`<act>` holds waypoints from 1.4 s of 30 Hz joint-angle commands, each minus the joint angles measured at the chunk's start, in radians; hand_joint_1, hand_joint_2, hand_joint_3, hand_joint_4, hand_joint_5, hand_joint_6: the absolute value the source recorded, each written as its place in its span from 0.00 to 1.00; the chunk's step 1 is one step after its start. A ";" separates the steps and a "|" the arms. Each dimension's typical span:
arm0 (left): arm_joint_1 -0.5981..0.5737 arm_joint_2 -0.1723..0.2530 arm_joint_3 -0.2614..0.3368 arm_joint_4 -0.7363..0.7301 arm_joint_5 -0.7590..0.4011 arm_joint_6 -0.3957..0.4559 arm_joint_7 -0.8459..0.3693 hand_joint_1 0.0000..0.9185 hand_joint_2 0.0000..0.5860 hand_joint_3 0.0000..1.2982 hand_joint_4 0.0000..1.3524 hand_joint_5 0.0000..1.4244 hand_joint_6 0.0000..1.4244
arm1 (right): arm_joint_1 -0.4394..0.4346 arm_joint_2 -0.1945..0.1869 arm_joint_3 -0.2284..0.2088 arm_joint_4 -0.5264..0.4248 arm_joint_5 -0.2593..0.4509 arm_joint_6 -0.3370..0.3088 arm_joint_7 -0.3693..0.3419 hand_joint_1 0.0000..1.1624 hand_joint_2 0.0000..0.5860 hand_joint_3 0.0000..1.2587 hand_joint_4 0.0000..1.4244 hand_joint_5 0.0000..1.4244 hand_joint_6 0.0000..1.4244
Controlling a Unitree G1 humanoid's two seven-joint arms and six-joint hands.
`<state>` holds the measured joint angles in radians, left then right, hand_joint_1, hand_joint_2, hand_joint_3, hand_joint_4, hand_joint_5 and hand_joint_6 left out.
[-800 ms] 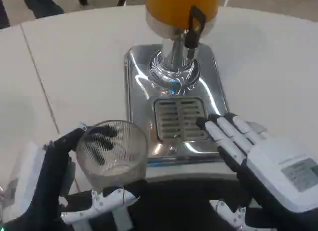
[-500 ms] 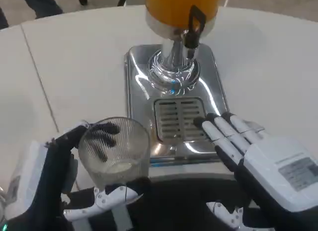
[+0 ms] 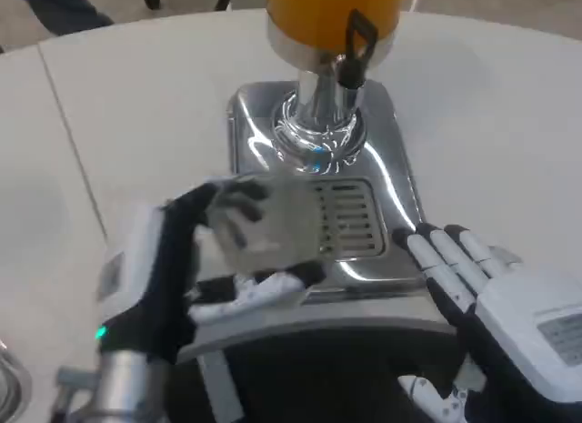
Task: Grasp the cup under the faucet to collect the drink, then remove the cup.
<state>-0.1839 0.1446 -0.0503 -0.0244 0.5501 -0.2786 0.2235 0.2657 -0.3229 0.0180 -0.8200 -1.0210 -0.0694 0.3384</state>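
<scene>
My left hand (image 3: 173, 268) grips a clear ribbed cup (image 3: 264, 227), blurred by motion, at the left edge of the drip grille (image 3: 350, 218). The cup sits in front of and below the black faucet lever (image 3: 355, 50) of the orange drink dispenser (image 3: 332, 14). Black fingers wrap the cup's far side and the white thumb (image 3: 259, 288) lies along its near side. My right hand (image 3: 496, 305) stands at the chrome base's front right corner, fingers straight and apart, holding nothing.
The dispenser's chrome base (image 3: 250, 123) stands mid-table on the white table (image 3: 136, 105). A seam (image 3: 68, 141) runs down the table on the left. My dark torso (image 3: 309, 368) fills the bottom edge.
My left hand has carried the cup to the right, from the front left to the base's grille edge. My right hand has barely moved.
</scene>
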 commanded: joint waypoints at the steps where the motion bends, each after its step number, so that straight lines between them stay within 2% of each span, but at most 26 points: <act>1: -0.098 -0.045 -0.050 0.128 0.006 -0.012 0.067 0.72 0.06 0.90 0.88 1.00 1.00 | 0.000 -0.001 -0.013 0.004 -0.005 0.009 0.004 0.22 0.80 0.01 0.00 0.00 0.07; 7: -0.241 -0.087 -0.085 0.321 0.023 -0.010 0.166 0.72 0.06 0.89 0.87 1.00 1.00 | -0.018 -0.010 -0.015 0.013 0.001 0.024 0.033 0.22 0.80 0.01 0.00 0.00 0.07; 11: -0.341 -0.095 -0.096 0.465 0.014 -0.019 0.227 0.73 0.06 0.89 0.87 1.00 1.00 | -0.036 0.009 -0.009 0.015 -0.023 0.045 0.033 0.22 0.80 0.01 0.00 0.00 0.07; 21: -0.514 -0.105 -0.108 0.734 -0.018 -0.047 0.297 0.73 0.06 0.90 0.86 1.00 1.00 | -0.091 0.009 0.010 0.046 -0.034 0.063 0.050 0.22 0.81 0.02 0.00 0.00 0.07; 27: -0.551 -0.093 -0.144 0.797 0.003 -0.067 0.350 0.73 0.08 0.87 0.84 1.00 1.00 | -0.109 0.013 0.037 0.038 -0.057 0.059 0.042 0.22 0.82 0.02 0.00 0.00 0.07; 30: -0.547 -0.090 -0.160 0.807 0.011 -0.061 0.368 0.72 0.10 0.81 0.85 0.99 1.00 | -0.106 0.024 0.045 0.029 -0.078 0.065 0.040 0.22 0.82 0.02 0.00 0.00 0.07; 32: -0.547 -0.088 -0.162 0.819 0.000 -0.059 0.359 0.70 0.12 0.75 0.83 0.93 1.00 | -0.105 0.032 0.048 0.023 -0.080 0.069 0.044 0.22 0.82 0.02 0.00 0.00 0.07; 35: -0.551 -0.078 -0.164 0.829 -0.016 -0.069 0.336 0.64 0.12 0.52 0.58 0.76 0.91 | -0.104 0.035 0.050 0.021 -0.063 0.071 0.064 0.22 0.82 0.02 0.00 0.00 0.08; 37: -0.553 -0.074 -0.160 0.834 -0.034 -0.076 0.313 0.61 0.13 0.39 0.43 0.68 0.86 | -0.104 0.038 0.050 0.021 -0.063 0.069 0.064 0.22 0.80 0.01 0.00 0.00 0.07; 40: -0.559 -0.068 -0.159 0.846 -0.058 -0.097 0.288 0.59 0.14 0.28 0.32 0.61 0.81 | -0.106 0.036 0.048 0.026 -0.057 0.063 0.055 0.22 0.80 0.01 0.00 0.00 0.07; 42: -0.562 -0.062 -0.162 0.849 -0.061 -0.107 0.285 0.58 0.14 0.24 0.29 0.58 0.77 | -0.107 0.034 0.040 0.027 -0.042 0.064 0.056 0.22 0.80 0.01 0.00 0.00 0.07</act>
<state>-0.7428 0.0808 -0.2064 0.8049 0.5006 -0.3639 0.5266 0.1566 -0.2855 0.0661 -0.7901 -1.0831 -0.0057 0.3936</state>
